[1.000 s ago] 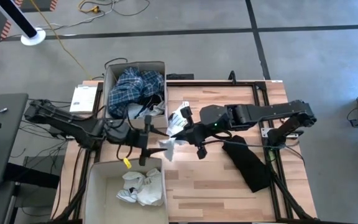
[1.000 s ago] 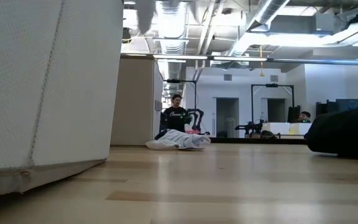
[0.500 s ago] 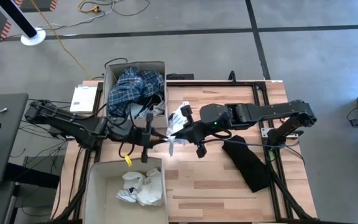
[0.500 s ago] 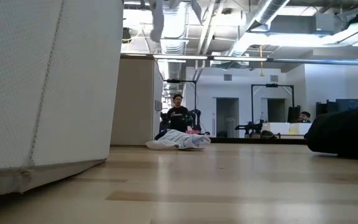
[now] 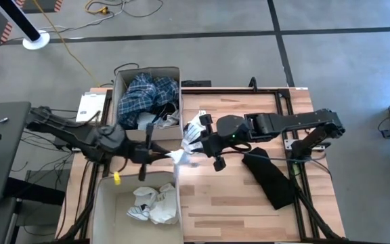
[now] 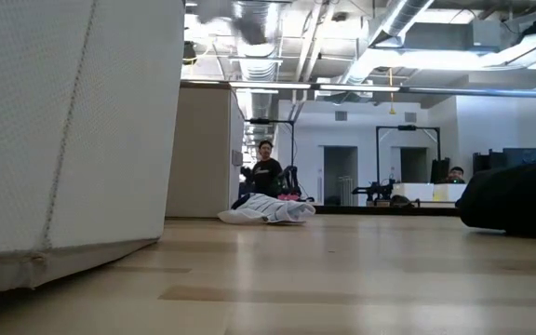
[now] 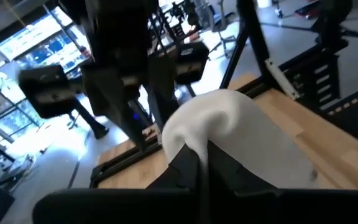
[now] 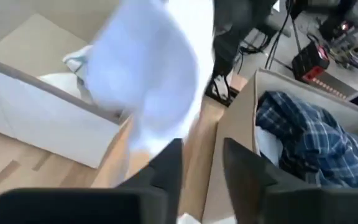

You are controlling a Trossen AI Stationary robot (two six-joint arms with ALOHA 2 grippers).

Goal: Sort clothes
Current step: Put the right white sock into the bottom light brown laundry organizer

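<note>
A small white garment [image 5: 179,158] hangs in the air between the two boxes, with my left gripper [image 5: 166,156] shut on it. In the left wrist view the garment [image 7: 229,118] bulges over my shut fingers [image 7: 202,163]. My right gripper [image 5: 193,146] stands open just right of it. In the right wrist view the garment [image 8: 148,74] shows beyond the parted fingers, with nothing between them. Blue plaid clothes [image 5: 147,95] fill the far box. White clothes [image 5: 153,203] lie in the near box. My left gripper pinches a bunched fold of the white garment [image 7: 194,140] between its two fingers, coming about level from the table's left. The cloth drapes over and past the fingertips. It hangs clear of the table, near the near box's far right corner.
The far cardboard box [image 5: 118,102] and the near one [image 5: 100,203] stand at the table's left. Another white garment [image 5: 196,127] lies on the table beside my right arm. A black garment [image 5: 269,177] lies at the right. In the low view the near box's wall [image 6: 63,140] fills the left.
My left gripper has shut on the white garment that hung from my right gripper, then drawn back a little toward the table's left and up. My right gripper has opened and let the garment go, staying in place.
</note>
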